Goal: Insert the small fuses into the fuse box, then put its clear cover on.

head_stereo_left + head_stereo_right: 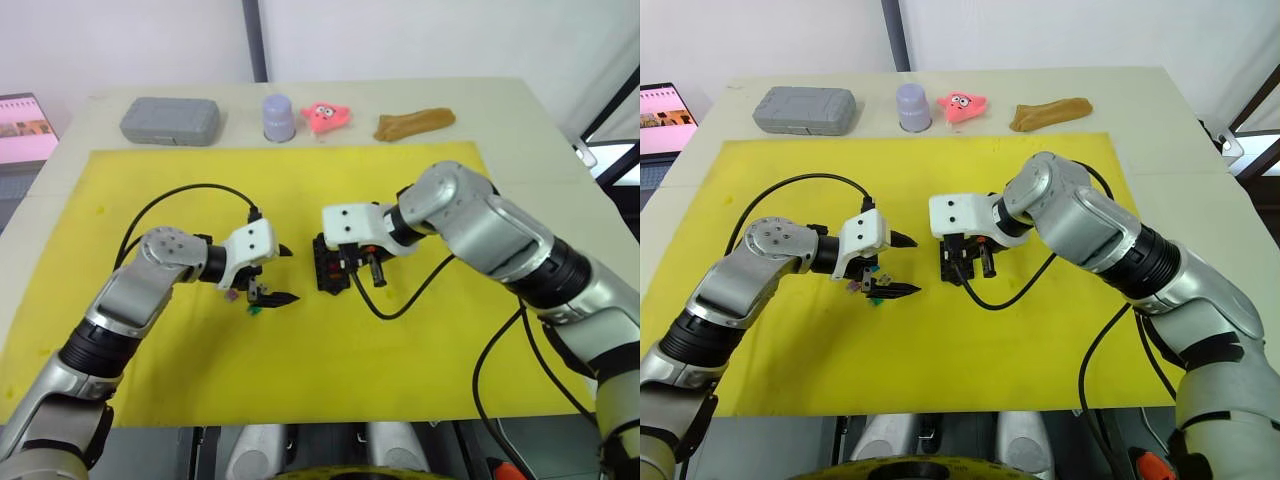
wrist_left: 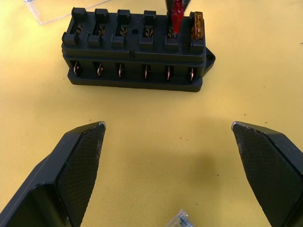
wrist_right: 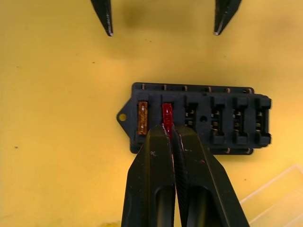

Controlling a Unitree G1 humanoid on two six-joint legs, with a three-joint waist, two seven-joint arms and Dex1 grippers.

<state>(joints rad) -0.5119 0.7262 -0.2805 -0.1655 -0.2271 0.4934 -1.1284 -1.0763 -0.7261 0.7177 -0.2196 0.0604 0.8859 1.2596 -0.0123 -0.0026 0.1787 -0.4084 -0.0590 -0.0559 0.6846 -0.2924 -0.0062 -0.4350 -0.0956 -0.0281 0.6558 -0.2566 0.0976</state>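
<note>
Mid-mat, on the yellow mat (image 1: pixel 400 360), my right gripper (image 3: pixel 171 133) is pinched on the red fuse (image 3: pixel 167 116), seating it in the second slot of the fuse box (image 2: pixel 137 52), next to the tan fuse (image 3: pixel 142 117) already in the end slot. Four slots look empty. My left gripper (image 2: pixel 168 127) hovers just beside the box with fingers (image 2: pixel 80 156) spread wide and nothing between them, over the loose fuses (image 1: pixel 250 303) — probably staged for the next pick. Clear cover (image 2: pixel 57 10) lies just behind the box, off for now.
</note>
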